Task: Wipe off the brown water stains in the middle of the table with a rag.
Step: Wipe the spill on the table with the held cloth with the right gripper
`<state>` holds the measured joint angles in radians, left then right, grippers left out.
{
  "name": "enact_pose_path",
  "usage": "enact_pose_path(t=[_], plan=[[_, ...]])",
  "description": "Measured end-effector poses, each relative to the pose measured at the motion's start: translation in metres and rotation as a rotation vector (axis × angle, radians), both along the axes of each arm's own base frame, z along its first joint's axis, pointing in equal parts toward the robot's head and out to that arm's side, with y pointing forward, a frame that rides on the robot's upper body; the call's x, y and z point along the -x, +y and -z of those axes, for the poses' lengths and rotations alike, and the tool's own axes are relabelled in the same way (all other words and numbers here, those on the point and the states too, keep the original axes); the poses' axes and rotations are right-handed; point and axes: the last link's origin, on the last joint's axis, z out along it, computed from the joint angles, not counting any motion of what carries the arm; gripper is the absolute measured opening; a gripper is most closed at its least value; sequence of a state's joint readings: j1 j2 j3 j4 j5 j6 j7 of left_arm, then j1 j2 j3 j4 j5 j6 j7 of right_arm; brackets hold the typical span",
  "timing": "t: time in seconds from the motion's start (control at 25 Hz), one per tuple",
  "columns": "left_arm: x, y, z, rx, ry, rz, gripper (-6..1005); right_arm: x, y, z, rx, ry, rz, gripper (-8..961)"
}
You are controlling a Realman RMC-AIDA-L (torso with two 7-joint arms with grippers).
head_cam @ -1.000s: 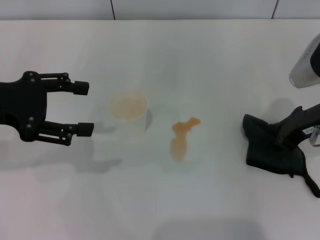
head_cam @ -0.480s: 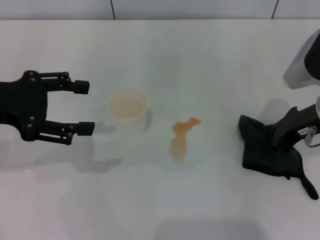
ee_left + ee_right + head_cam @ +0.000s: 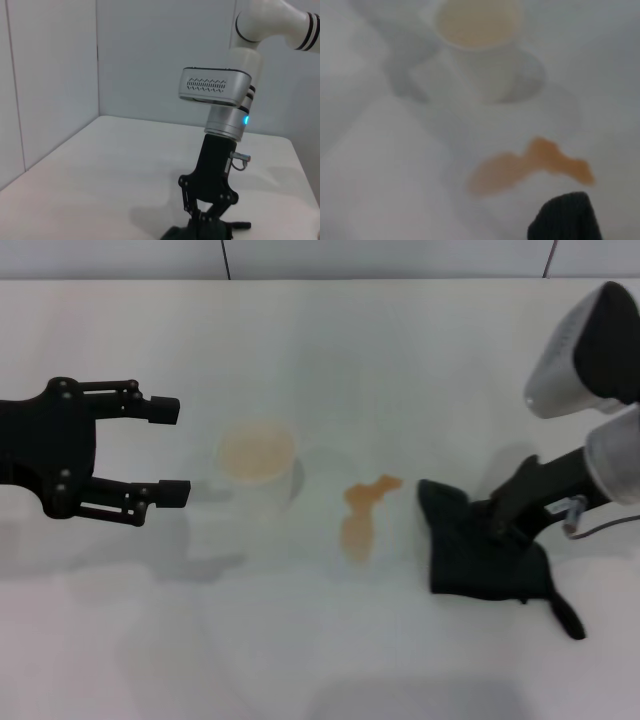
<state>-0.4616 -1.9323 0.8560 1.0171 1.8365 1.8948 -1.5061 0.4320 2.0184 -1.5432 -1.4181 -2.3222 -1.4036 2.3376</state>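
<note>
Rag (image 3: 480,552) dragged closer to stains (image 3: 362,515).

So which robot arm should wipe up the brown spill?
The right one, probably. Its gripper is closed on the rag, just beside the brown water stains. The left gripper hovers open beyond the cup.

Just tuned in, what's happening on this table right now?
The right gripper is closed on the rag, which sits on the table just right of the brown water stains, not yet touching them. The stain is unwiped. A white cup stands left of the stain. The left gripper hovers open at the far left, holding nothing.
</note>
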Motion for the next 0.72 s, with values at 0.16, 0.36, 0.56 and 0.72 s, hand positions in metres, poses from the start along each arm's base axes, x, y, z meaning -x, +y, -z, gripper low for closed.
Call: enact_pose_path(t=[0.16, 0.36, 0.56, 0.72], plan=[[0.000, 0.000, 0.000, -0.002, 0.000, 0.005, 874, 0.014, -0.004, 0.012, 0.037, 0.013, -0.021, 83], [-0.001, 0.001, 0.000, -0.003, 0.000, 0.010, 875, 0.029, -0.010, 0.028, 0.088, 0.008, -0.054, 85], [-0.002, 0.002, 0.001, -0.004, -0.001, 0.013, 875, 0.042, -0.020, 0.044, 0.144, 0.016, -0.074, 88], [-0.003, 0.002, 0.001, -0.003, -0.001, 0.015, 875, 0.053, -0.029, 0.052, 0.190, 0.032, -0.093, 90]])
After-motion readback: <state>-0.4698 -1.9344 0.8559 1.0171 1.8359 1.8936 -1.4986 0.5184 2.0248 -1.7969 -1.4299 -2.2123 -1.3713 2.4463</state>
